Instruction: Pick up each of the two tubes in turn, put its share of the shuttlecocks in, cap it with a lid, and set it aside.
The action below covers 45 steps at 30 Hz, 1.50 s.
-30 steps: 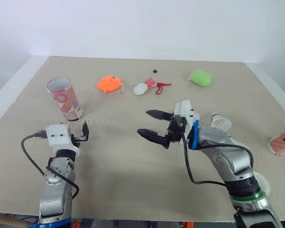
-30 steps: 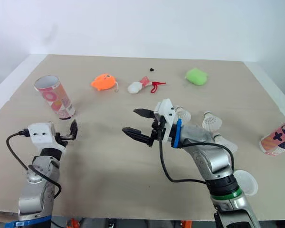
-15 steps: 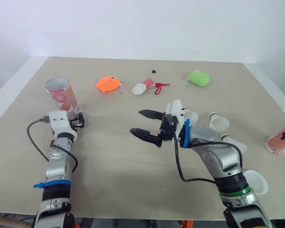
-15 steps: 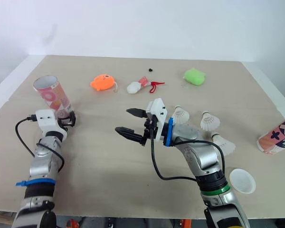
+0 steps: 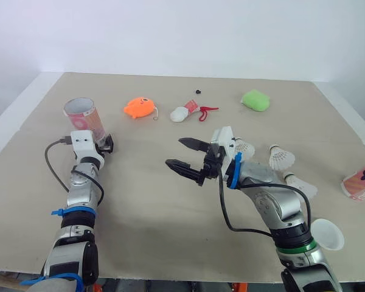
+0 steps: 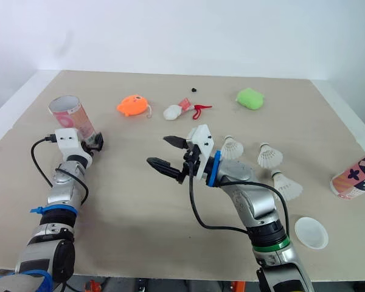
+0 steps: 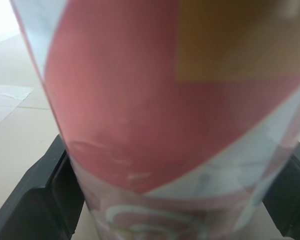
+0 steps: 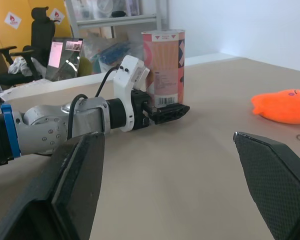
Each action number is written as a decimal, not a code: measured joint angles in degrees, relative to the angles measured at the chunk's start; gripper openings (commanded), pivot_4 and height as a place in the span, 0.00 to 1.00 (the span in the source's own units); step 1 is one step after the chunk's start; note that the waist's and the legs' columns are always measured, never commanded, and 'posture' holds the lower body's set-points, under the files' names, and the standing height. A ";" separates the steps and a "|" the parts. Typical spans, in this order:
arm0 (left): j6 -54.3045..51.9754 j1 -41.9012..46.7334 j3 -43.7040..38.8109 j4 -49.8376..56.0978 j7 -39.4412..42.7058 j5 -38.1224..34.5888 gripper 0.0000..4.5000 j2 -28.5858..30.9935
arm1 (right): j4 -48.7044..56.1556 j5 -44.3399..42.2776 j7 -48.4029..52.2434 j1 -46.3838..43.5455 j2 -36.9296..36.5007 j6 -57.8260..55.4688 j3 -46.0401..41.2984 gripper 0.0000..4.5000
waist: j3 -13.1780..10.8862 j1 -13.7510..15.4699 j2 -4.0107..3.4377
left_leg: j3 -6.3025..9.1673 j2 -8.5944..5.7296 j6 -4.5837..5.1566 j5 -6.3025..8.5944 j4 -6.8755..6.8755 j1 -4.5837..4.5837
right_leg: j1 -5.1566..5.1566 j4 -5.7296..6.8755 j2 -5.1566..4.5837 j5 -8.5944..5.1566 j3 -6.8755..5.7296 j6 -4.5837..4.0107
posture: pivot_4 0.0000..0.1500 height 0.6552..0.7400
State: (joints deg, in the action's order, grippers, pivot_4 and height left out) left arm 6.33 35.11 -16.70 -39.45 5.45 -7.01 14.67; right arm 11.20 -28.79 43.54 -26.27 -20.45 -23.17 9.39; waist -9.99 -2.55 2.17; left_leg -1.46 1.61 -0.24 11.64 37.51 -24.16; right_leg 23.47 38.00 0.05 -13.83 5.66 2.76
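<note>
With the pink tube (image 5: 83, 117) standing upright on the bench (image 5: 164, 213), the left gripper (image 5: 107, 145) is straddling its base with jaws spread wide, apparently not yet clamping, while the right gripper (image 5: 175, 152) is hovering well apart from it, jaws wide.

No legible text; barcode (image 8: 166, 100) on tube (image 8: 163, 60), small print beside it unreadable
</note>
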 measured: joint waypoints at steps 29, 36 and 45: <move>-21.97 -1.91 26.12 36.91 64.58 -2.49 0.78 38.56 | 3.01 28.19 -37.25 18.13 10.70 4.65 -7.00 1.00 | 0.01 -0.77 -0.01 | -0.20 0.17 -0.19 -0.17 -0.14 -0.52 | 0.91 0.20 0.14 -0.09 0.05 -0.71 | 1.00 1.00; -25.47 -1.73 32.31 41.34 70.03 0.70 0.78 39.73 | -10.62 28.59 -41.60 9.20 14.21 6.41 -9.48 1.00 | 0.00 -0.67 -0.02 | -0.06 0.19 -0.19 -0.16 -0.17 -0.67 | 0.98 0.26 0.42 -0.10 0.09 -0.54 | 1.00 1.00; -26.70 -2.73 33.05 43.93 69.68 2.54 0.77 39.65 | -23.48 26.72 -44.01 0.82 16.39 11.52 -13.75 0.86 | 0.01 -1.16 -0.01 | -0.08 0.25 -0.18 -0.16 -0.17 -0.54 | 0.89 0.29 0.48 -0.04 0.14 -0.54 | 1.00 1.00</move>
State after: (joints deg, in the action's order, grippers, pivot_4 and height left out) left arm -20.36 32.38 16.35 4.48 75.13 -4.47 54.33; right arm -12.28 -2.07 -0.47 -25.46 -4.06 -11.66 -4.36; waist -9.98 -3.71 2.16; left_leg -1.54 1.86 -0.42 11.49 37.34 -24.70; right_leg 24.36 38.28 0.53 -13.87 5.79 2.22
